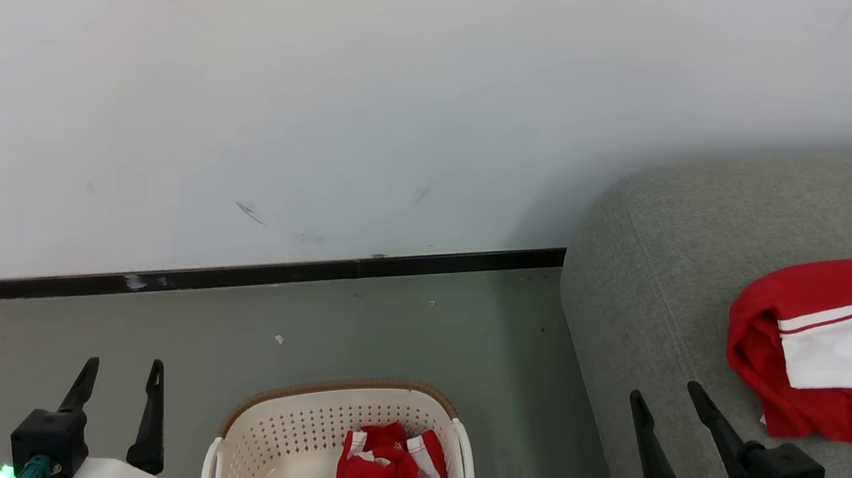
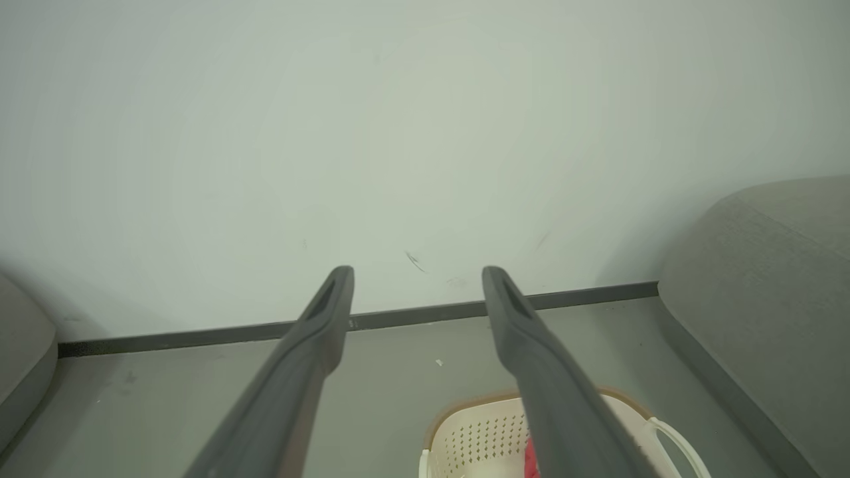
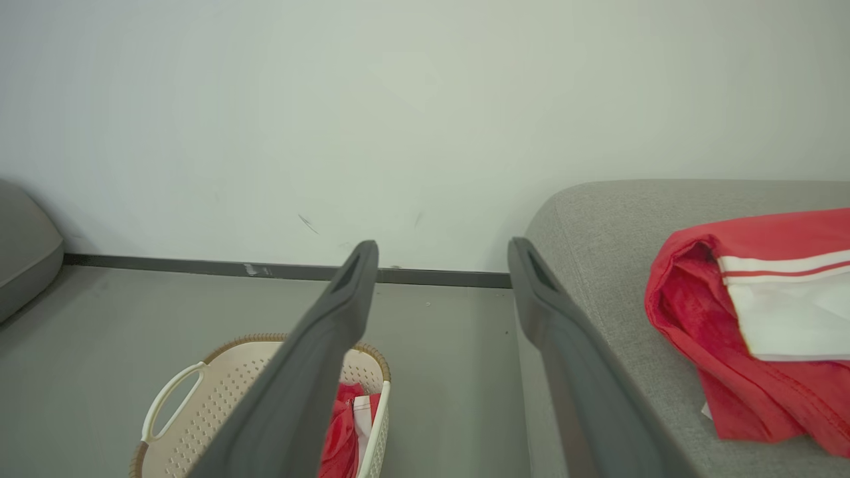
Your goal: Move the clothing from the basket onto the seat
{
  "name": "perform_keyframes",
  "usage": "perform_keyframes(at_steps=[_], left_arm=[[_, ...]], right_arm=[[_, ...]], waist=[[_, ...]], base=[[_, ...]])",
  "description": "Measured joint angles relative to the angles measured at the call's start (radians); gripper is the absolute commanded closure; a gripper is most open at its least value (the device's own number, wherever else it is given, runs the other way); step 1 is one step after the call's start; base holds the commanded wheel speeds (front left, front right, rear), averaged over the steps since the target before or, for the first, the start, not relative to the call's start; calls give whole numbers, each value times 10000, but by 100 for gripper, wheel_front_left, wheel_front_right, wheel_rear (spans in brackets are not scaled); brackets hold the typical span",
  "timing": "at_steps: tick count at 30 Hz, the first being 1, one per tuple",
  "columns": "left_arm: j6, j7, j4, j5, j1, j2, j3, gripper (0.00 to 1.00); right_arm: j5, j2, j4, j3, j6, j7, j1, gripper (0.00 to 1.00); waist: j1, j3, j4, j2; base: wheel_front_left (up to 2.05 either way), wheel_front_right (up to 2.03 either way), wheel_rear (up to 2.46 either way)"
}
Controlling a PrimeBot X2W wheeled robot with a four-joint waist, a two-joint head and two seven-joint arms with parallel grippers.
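A cream basket (image 1: 270, 436) with a brown rim stands on the floor at the bottom centre; a crumpled red and white garment (image 1: 389, 477) lies in its right half. A second red garment with a white panel (image 1: 830, 345) rests on the grey seat (image 1: 667, 280) at the right. My left gripper (image 1: 122, 377) is open, left of the basket and above the floor, holding nothing. My right gripper (image 1: 666, 399) is open over the seat's front left part, left of the garment there. The basket (image 3: 219, 398) and seat (image 3: 611, 232) also show in the right wrist view, and the basket (image 2: 478, 431) in the left wrist view.
A white wall (image 1: 329, 102) with a black skirting strip (image 1: 248, 276) closes the far side. Grey floor (image 1: 416, 333) lies between wall, basket and seat. Another grey cushion (image 2: 20, 358) shows at the far left in the left wrist view.
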Motion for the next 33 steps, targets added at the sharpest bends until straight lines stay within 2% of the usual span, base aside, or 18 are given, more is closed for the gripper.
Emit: perform_keyframes(at_steps=[33], left_arm=[[203,21,-744,226,381,111,-134,0]], right_arm=[[311,12,-629,77,0,0,213,0]], waist=[[0,516,147,0]], base=[[0,0,0]])
